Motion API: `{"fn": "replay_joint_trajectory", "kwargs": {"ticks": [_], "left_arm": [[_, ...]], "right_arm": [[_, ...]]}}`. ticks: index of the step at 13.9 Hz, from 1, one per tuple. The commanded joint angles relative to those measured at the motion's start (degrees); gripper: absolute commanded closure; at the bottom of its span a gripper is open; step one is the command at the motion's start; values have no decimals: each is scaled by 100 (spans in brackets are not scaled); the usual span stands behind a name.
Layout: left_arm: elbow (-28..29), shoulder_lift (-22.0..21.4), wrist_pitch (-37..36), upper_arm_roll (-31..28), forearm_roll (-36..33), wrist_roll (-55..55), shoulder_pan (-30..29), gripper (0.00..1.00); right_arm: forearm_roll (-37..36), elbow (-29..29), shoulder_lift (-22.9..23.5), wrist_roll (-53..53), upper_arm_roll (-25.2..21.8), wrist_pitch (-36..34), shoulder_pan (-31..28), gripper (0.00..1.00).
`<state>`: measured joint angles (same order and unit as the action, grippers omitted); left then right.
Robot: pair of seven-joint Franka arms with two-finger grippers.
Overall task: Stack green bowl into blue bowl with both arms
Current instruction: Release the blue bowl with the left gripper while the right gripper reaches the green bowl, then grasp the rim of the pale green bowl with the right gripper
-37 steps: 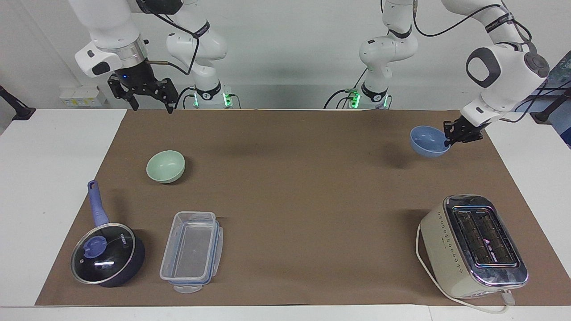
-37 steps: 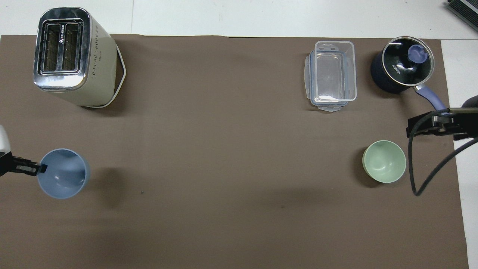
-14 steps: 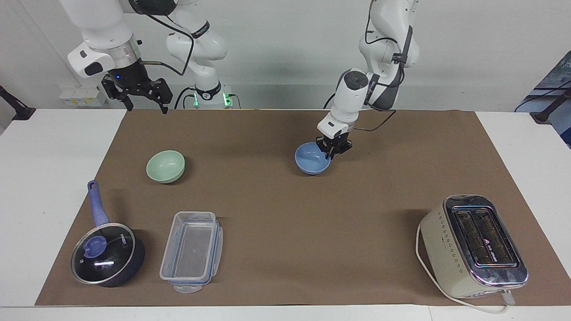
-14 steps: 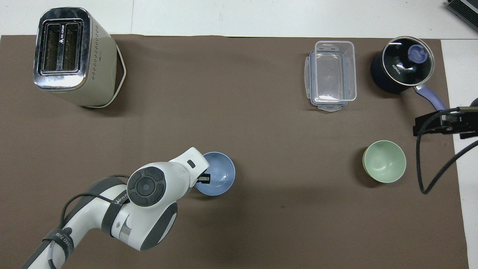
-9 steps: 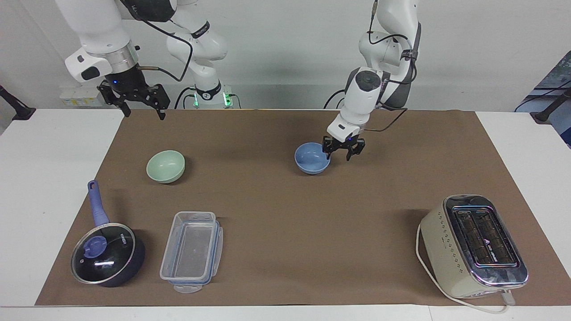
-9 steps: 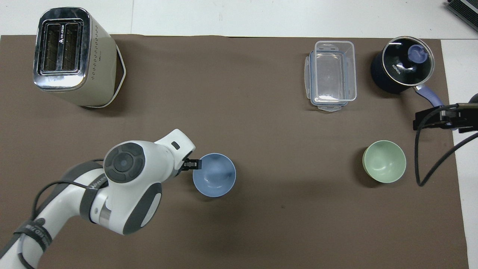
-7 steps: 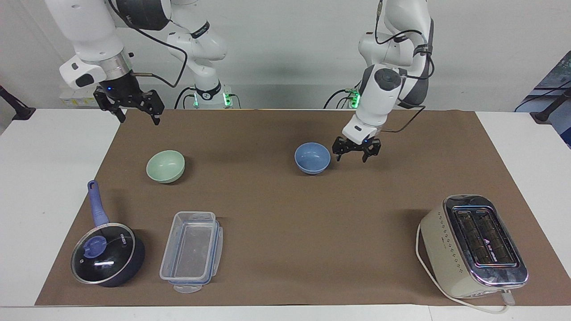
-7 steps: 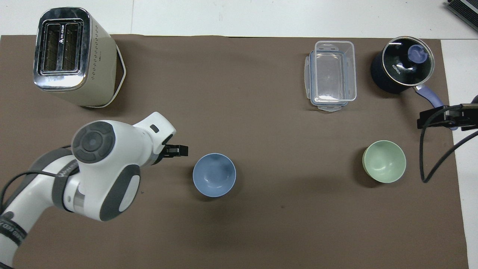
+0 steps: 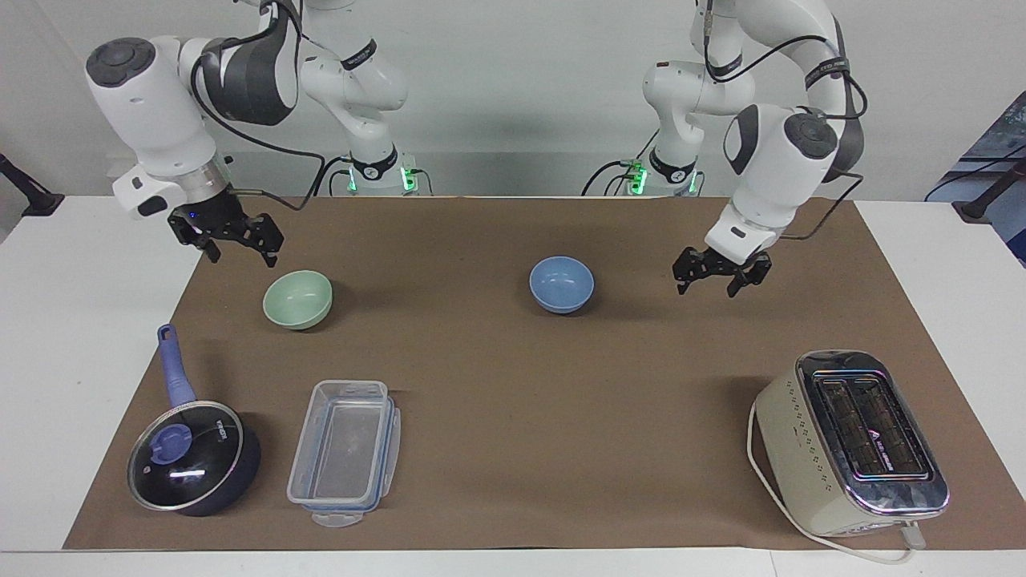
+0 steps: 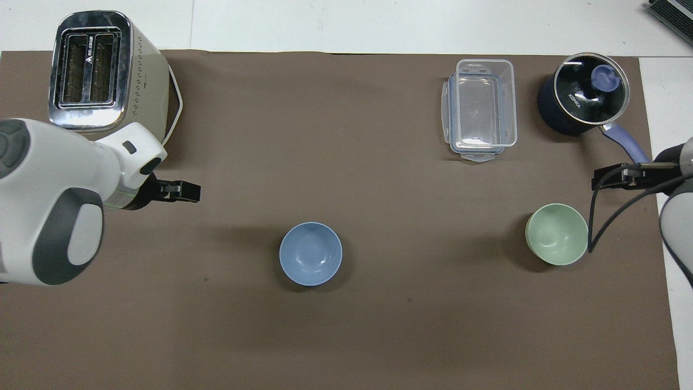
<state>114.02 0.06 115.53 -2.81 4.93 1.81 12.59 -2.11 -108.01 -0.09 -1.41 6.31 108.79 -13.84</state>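
Both bowls sitting apart on desk (image 9: 513, 449), nothing gripped.

Blue bowl (image 9: 561, 284) resting upright mid-desk, empty. Green bowl (image 9: 297, 299) sitting upright twd right arm's end, well apart from blue bowl, at approx 3 o'clock of it in overhead view. Left end effector (image 9: 719, 281) hovering over bare desk w/ fingers spread wide, holding nothing, at approx 3 o'clock of blue bowl in facing view, apart from it. Right end effector (image 9: 232, 241) hanging w/ fingers spread wide, holding nothing, high above desk, off to the side of green bowl at approx 10 o'clock of it in facing view, not touching. Saucepan (image 9: 192, 457), clear container (image 9: 345, 453) & toaster (image 9: 850, 445) sitting farther from robots.
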Motion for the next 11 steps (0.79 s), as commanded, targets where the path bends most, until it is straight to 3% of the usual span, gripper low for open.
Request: {"fn": "replay_joint_trajectory", "kwargs": {"ticks": [1,4,6,11], "left_arm": [[-467,38,-582,53,-27,-443,-396,0],[-811,73,-970,53,-80,-909,-757,0],[-881,55,-1058,53,-404,-1041,-855,0],[-1197,38,-1453,44,-493,-1499,-1145,0]], "right_arm": [[26,-736,88,-298,28,729,-268,0],[53,-1345,175,-544,20,1652,-487,0],[53,-1380,518,-702,28,1864,-646,0],[61,-2003,554,-764,28,2400,-638,0]]}}
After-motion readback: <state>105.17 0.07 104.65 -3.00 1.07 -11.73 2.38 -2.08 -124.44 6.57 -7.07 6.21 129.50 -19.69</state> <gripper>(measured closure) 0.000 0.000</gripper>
